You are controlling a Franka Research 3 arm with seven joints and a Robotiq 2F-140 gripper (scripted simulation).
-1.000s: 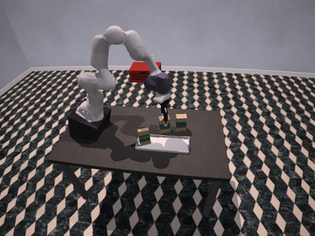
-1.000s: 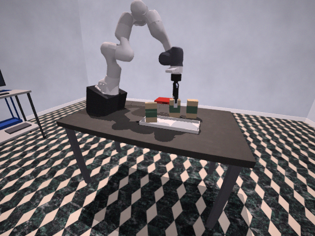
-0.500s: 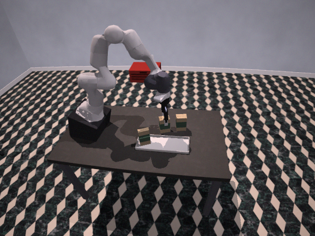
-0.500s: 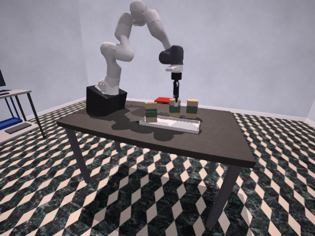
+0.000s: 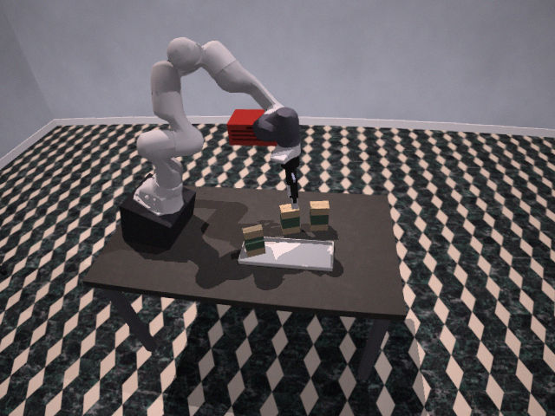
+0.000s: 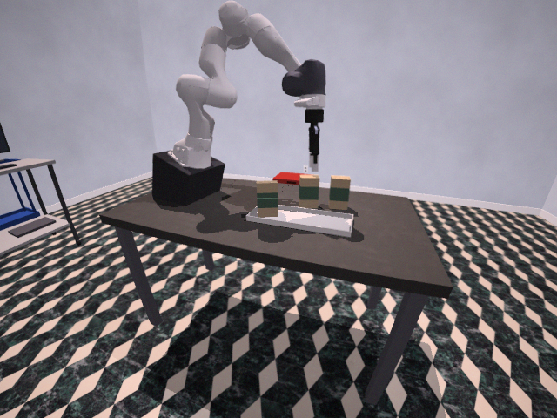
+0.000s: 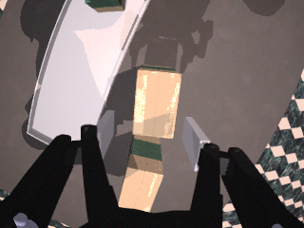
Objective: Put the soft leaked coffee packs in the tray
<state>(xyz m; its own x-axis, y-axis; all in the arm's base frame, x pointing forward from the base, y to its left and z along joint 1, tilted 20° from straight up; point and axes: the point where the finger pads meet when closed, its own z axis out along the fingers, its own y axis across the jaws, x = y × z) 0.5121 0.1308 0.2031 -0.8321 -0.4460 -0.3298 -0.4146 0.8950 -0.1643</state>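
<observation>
Okay, so starting up close: the white tray (image 5: 304,257) (image 6: 314,221) (image 7: 62,95) sits on the dark surface (image 5: 269,293) (image 6: 382,252) (image 7: 237,71), with one coffee pack (image 5: 254,242) (image 6: 267,199) (image 7: 105,4) standing in its end nearest the robot base. Can't tell if that one touches the rim; the wrist cam only catches a bit of it. Behind the tray, the middle pack (image 5: 290,219) (image 6: 309,192) (image 7: 158,102) and the third pack (image 5: 319,217) (image 6: 339,193) (image 7: 142,185) are both upright on the surface. The claw (image 5: 294,205) (image 6: 313,170) (image 7: 148,125) is over the middle one. Top view makes them look like they overlap, but exterior shows daylight between, and wrist view shows the fingers spread, nothing clamped. Way back there's a red box (image 5: 244,117) (image 6: 287,176), its slotted front much clearer from the top view. Only exterior gets the side table (image 6: 37,164).

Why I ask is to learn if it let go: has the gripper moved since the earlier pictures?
Yes: in the exterior view, the gripper rose above the middle coffee pack.
</observation>
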